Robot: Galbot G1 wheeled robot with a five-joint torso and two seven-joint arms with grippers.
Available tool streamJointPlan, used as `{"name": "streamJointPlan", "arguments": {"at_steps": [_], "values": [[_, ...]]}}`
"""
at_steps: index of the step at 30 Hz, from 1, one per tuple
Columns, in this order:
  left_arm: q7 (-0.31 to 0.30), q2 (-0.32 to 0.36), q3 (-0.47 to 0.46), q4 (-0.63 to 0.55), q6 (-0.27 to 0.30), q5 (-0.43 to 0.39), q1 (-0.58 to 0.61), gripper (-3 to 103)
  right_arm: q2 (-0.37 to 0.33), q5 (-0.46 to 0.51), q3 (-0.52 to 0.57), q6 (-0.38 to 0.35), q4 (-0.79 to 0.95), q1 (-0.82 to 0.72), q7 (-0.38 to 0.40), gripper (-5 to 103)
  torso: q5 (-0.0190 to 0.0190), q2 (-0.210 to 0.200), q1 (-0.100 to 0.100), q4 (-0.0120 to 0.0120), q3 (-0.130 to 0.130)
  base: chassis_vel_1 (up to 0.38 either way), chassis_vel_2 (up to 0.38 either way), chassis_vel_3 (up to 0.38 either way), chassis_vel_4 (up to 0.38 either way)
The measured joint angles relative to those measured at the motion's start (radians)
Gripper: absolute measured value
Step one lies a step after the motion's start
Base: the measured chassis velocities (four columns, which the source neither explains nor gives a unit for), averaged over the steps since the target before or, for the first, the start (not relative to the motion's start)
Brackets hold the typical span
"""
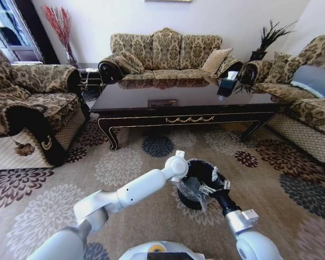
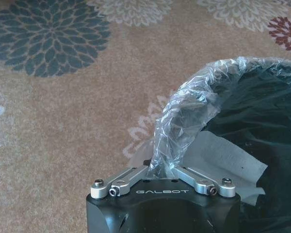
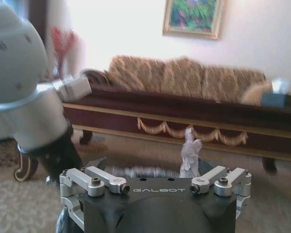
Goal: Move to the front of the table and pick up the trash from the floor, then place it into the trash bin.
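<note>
Standing on the floor [image 1: 124, 168] in front of the table [image 1: 184, 105], the trash bin [image 1: 194, 201] has both arms at its rim. The left gripper [image 2: 161, 171] is at the bin's near-left edge, its fingers closed down on a bunched fold of the clear liner [image 2: 184, 116]. A piece of white paper [image 2: 223, 160] lies inside the bin just beyond that gripper. The right gripper [image 1: 215, 187] hangs over the bin's right side; its fingers are spread. A tuft of plastic [image 3: 190, 154] rises between them. A sofa [image 1: 165, 54] stands behind the table.
</note>
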Motion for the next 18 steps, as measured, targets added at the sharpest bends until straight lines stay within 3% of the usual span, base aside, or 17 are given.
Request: {"name": "streamJointPlan", "arguments": {"at_steps": [1, 3, 5, 6, 8, 9, 10, 12, 13, 14, 15, 17, 18], "values": [[-0.001, 0.0, -0.002, 0.0, 0.0, 0.0, 0.0, 0, 0.002, 0.012, 0.005, -0.031, 0.024, -0.015, 0.002, 100, -0.0001, 0.0, 0.0, 0.0, 0.0, 0.0, 0.0, 0.0, 0.0], [0.0, -0.004, -0.003, 0.003, 0.0, -0.001, 0.001, 0, 0.002, -0.114, 0.04, 0.028, 0.001, 0.004, -0.008, 100, -0.0001, 0.0, 0.0, 0.0002, 0.0, 0.0, 0.0, 0.0, 0.0], [0.0, -0.005, -0.004, 0.004, 0.0, -0.001, 0.001, 0, -0.002, -0.09, 0.039, 0.016, 0.004, 0.002, -0.01, 100, -0.0001, 0.0, 0.0, 0.0004, 0.0, 0.0, 0.0, 0.0, 0.0], [-0.001, -0.008, -0.004, 0.008, 0.0, 0.0, 0.001, 0, 0.0, -0.046, 0.033, -0.06, 0.026, -0.013, 0.014, 100, -0.0002, 0.0, 0.0, -0.0007, 0.0, 0.0, 0.0, 0.0, 0.0], [-0.001, -0.014, -0.006, 0.009, 0.0, -0.002, 0.001, 0, 0.0, -0.057, 0.038, -0.026, 0.014, -0.007, -0.019, 100, -0.0001, 0.0, 0.0, 0.0004, 0.0, 0.0, 0.0, 0.0, 0.0], [-0.001, -0.014, -0.006, 0.009, 0.0, -0.002, 0.001, 0, 0.0, -0.057, 0.038, -0.026, 0.014, -0.007, -0.019, 100, -0.0001, 0.0, 0.0, 0.0004, 0.0, 0.0, 0.0, 0.0, 0.0], [-0.003, -0.014, -0.006, 0.009, 0.0, -0.002, 0.001, 0, -0.003, 0.001, 0.033, -0.071, 0.028, -0.021, -0.02, 100, 0.0, 0.0, 0.0, -0.0005, 0.0, 0.0, 0.0, 0.0, 0.0], [-0.003, -0.014, -0.005, 0.009, -0.001, -0.003, -0.001, 0, -0.003, 0.009, 0.035, -0.051, 0.032, -0.02, -0.044, 100, -0.0003, 0.0, 0.0, 0.0, 0.0, 0.0, 0.0, 0.0, 0.0], [-0.003, -0.013, -0.006, 0.008, -0.001, -0.004, -0.001, 0, -0.007, 0.107, 0.031, -0.091, 0.059, -0.031, -0.056, 100, 0.0002, 0.0, 0.0, 0.0002, 0.0, 0.0, 0.0, 0.0, 0.0], [-0.003, -0.013, -0.007, 0.008, -0.001, -0.004, -0.001, 0, -0.005, 0.098, 0.03, -0.111, 0.075, -0.033, -0.051, 100, -0.0005, 0.0, 0.0, -0.0004, 0.0, 0.0, 0.0, 0.0, 0.0], [-0.003, -0.013, -0.008, 0.008, -0.001, -0.004, -0.001, 0, -0.005, 0.058, 0.032, -0.087, 0.068, -0.026, -0.059, 100, -0.0007, 0.0, 0.0, -0.0004, 0.0, 0.0, 0.0, 0.0, 0.0], [-0.003, -0.013, -0.012, 0.008, -0.001, -0.005, 0.002, 0, -0.01, 0.087, 0.031, -0.1, 0.068, -0.021, -0.068, 100, 0.0001, 0.0, 0.0, 0.0006, 0.0, 0.0, 0.0, 0.0, 0.0], [-0.004, -0.012, -0.013, 0.008, -0.001, -0.004, 0.003, 0, -0.01, 0.083, 0.032, -0.121, 0.074, -0.028, -0.065, 100, 0.0001, 0.0, 0.0, -0.0002, 0.0, 0.0, 0.0, 0.0, 0.0]]}}
